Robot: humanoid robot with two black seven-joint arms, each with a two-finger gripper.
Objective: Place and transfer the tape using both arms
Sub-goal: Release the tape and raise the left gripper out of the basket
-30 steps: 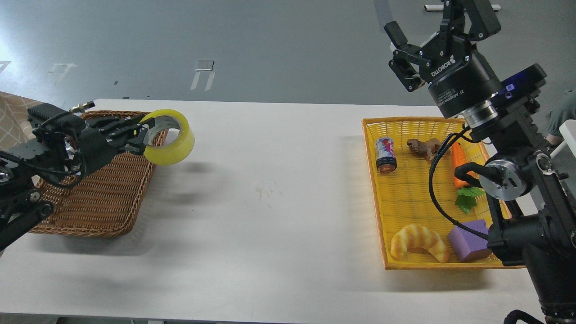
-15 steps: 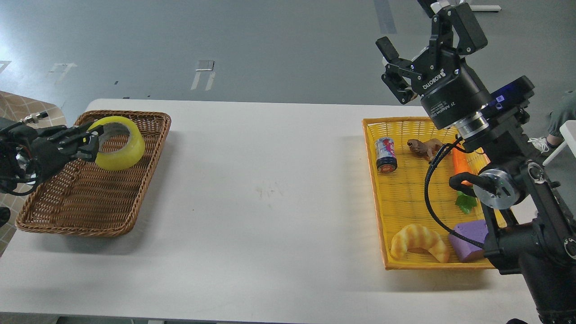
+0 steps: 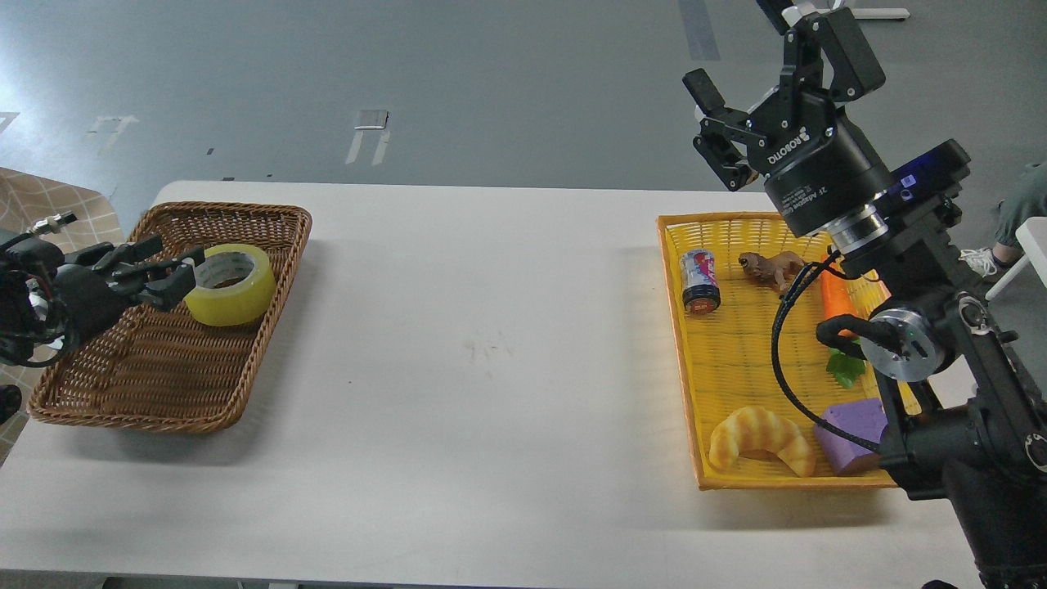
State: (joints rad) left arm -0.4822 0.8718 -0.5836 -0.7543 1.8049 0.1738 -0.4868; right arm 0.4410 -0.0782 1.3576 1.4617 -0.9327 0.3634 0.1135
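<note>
The yellow tape roll lies flat in the right part of the brown wicker basket at the table's left. My left gripper sits low over the basket just left of the roll. Its fingers are spread and no longer grip the roll; one fingertip is close to or touching the roll's left side. My right gripper is held high above the far edge of the yellow basket, open and empty.
The yellow basket on the right holds a small can, a brown toy animal, a carrot, a croissant toy and a purple block. My right arm covers the basket's right side. The white table lies between the baskets.
My left gripper carried the tape leftward over the wicker basket, lowered it and opened; the roll now rests in the basket. My right arm shifted slightly left, then stayed still.
</note>
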